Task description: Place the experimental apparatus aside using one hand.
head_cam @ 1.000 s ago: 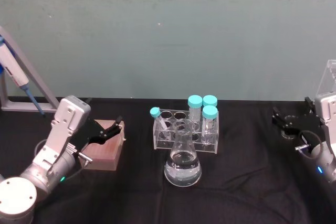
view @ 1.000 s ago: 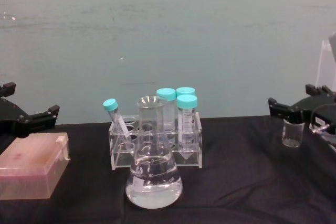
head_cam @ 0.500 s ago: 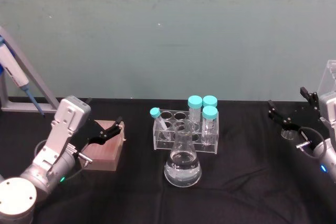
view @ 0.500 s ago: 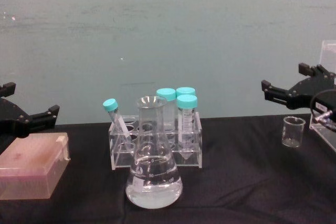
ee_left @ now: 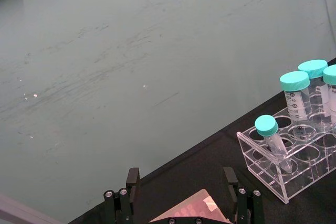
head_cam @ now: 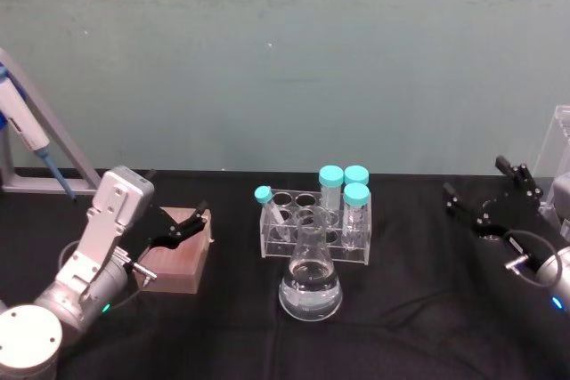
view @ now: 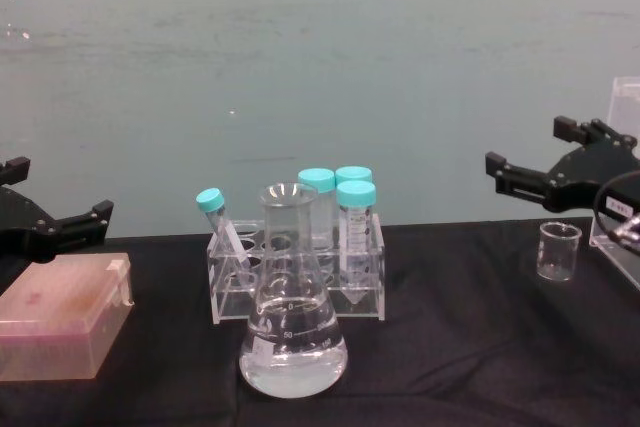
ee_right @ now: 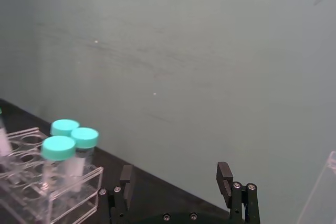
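The black-draped desk (head_cam: pixel 419 309) runs from edge to edge in the head view and meets a teal wall at its far edge. The widest bare stretches lie between the middle labware and the right side, and along the front edge. At the far left a sloping pipette stand (head_cam: pixel 36 144) leans by the wall. At the far right edge a tall clear acrylic stand (view: pixel 622 242) closes off that side. The left end effector (ee_left: pixel 181 178) hangs spread wide and empty above a pinkish box (view: pixel 60 322), which sits well apart from the middle group. In the middle a clear tube rack (head_cam: pixel 285 224) holds four teal-capped tubes (view: pixel 356 194), three upright and one tilted at its left end. Just in front of the rack stands a conical flask (view: pixel 292 337) about a third full of clear liquid. The right end effector (view: pixel 526 147) hovers with its fingers spread wide, holding nothing. It sits above the small glass beaker (view: pixel 559 251) and clear of its rim. The beaker stands upright on the desk, just beside the acrylic stand and well apart from the rack. The flask bears graduation lines with a readable "50". The white label on the right end effector is too small to read clearly.
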`<state>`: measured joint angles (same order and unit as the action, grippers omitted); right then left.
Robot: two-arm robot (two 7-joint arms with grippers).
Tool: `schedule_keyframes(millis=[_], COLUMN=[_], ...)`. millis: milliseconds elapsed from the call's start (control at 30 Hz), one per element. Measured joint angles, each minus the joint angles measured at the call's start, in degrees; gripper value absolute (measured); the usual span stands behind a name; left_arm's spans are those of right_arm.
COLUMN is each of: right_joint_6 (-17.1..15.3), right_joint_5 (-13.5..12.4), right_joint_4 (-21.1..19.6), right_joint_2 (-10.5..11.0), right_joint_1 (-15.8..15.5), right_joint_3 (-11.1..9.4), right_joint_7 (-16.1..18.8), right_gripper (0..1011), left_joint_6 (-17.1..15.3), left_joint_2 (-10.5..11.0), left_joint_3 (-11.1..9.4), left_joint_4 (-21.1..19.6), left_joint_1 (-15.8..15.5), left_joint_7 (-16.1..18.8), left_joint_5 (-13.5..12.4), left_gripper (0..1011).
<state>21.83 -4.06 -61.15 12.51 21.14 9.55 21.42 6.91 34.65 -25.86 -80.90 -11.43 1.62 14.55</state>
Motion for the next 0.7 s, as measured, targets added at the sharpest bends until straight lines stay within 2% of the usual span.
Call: schedule_keyframes(millis=[400,700], right_joint_6=[0.5,0.6], right_joint_5=[-4.1,-6.9], right_joint_4=[-0.4,-0.2], right_joint_2=[2.0,3.2], right_joint_1=[-0.9,-0.6], right_joint_3=[1.7,3.9], right_joint_7=[5.0,9.6], right_gripper=[1002,1002], left_joint_6=[0.0,0.0], left_joint_2=[0.0,0.0], left_joint_3=[0.0,0.0], left_joint_4=[0.0,0.0], left_joint_1=[0.0,0.0], left_joint_7=[0.0,0.0], left_joint_5=[0.0,0.0], left_gripper=[1000,1000])
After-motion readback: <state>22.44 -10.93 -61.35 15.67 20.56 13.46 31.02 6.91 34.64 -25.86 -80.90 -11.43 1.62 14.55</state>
